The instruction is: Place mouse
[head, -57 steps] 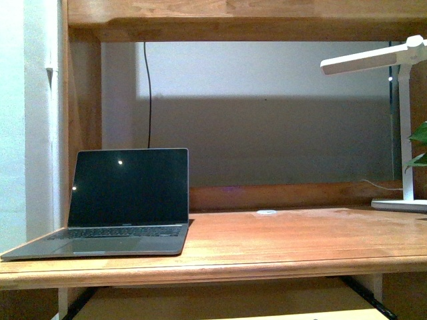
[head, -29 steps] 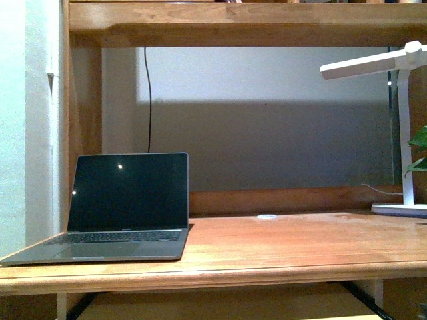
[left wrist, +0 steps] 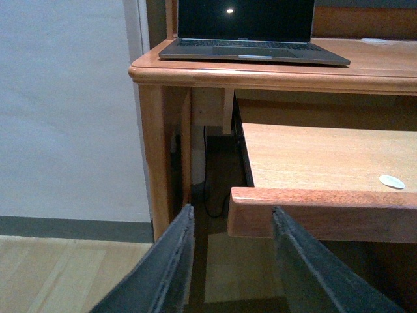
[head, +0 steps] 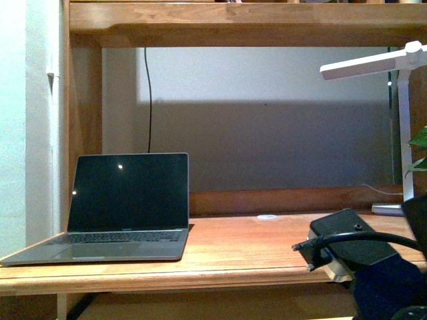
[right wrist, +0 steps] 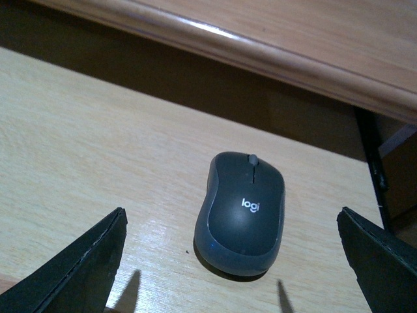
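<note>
1. Desk (head: 240, 250): wooden, with a shelf above it. This is the likely destination, with bare top to the right of the laptop.
2. Lower board (right wrist: 71, 124): pale wood, set under the desk's front edge. It holds the mouse.
3. Laptop (head: 127, 203): open with a dark screen, at the left end of the desk top.
4. Lamp (head: 400, 133): white, at the far right of the desk.
5. Right gripper (right wrist: 231, 222): spread wide and holding nothing. It hangs over the mouse with one finger well out to each side.
6. Left gripper (left wrist: 234, 261): parted and empty, low beside the desk leg, well apart from the mouse.
7. Mouse (right wrist: 242, 208): dark grey and domed, lying flat on the lower board, not yet gripped.
8. White disc (head: 267, 216): flat, at the back of the desk top (not a task item).

Handling note, as a judgement: the step in hand is the pickup.
- Descend centred, so both fingers meet the long flanks together.
- Grip low, under the dome's curve, because the smooth shell may squirt out of a high pinch.
- Lift outward first to clear the overhanging desk edge.
</note>
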`<action>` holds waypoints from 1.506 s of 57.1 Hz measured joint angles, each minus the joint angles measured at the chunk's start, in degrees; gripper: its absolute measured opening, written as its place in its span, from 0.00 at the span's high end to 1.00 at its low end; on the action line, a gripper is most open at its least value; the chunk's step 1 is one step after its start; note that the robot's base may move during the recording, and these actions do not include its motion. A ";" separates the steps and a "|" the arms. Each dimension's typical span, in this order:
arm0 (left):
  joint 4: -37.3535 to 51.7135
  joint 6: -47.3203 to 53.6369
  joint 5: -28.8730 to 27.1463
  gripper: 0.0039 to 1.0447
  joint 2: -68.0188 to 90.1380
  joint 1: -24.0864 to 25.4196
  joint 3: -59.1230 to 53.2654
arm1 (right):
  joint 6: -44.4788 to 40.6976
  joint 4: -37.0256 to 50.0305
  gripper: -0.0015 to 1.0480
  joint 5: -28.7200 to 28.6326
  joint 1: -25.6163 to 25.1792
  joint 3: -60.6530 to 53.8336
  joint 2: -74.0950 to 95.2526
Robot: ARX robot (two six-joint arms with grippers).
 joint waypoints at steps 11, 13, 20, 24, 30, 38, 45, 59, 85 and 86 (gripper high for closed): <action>0.00 0.02 0.00 0.16 0.00 0.00 0.00 | 0.55 -6.38 0.07 0.09 0.13 6.82 4.94; 0.00 0.00 0.00 0.11 0.00 0.00 0.00 | 0.79 -7.08 0.07 0.07 0.15 7.74 5.55; 0.00 0.09 0.00 0.08 0.00 0.00 0.00 | 1.92 -9.73 0.07 -0.02 0.24 10.23 7.48; 0.00 0.09 0.00 0.07 0.00 0.00 0.00 | 2.54 -10.97 0.07 -0.15 0.31 11.15 8.55; 0.00 0.09 0.00 0.07 0.00 0.00 0.00 | 3.10 -11.91 0.07 0.33 0.44 12.22 10.32; 0.00 0.07 0.00 0.07 0.00 0.00 0.00 | 3.76 -13.29 0.07 1.86 0.31 14.19 12.68; 0.00 0.09 0.00 0.07 0.00 0.00 0.00 | 4.98 -14.69 0.07 2.86 -0.42 16.55 14.60; 0.00 0.09 0.00 0.07 0.00 0.00 0.00 | 7.80 -18.18 0.07 3.98 -2.82 21.31 19.32; 0.00 0.09 0.00 0.07 0.00 0.00 0.00 | 9.70 -18.86 0.36 3.85 -4.79 22.69 20.28; 0.00 0.09 0.00 0.07 0.00 0.00 0.00 | 9.70 -18.86 0.39 3.85 -4.92 22.69 20.26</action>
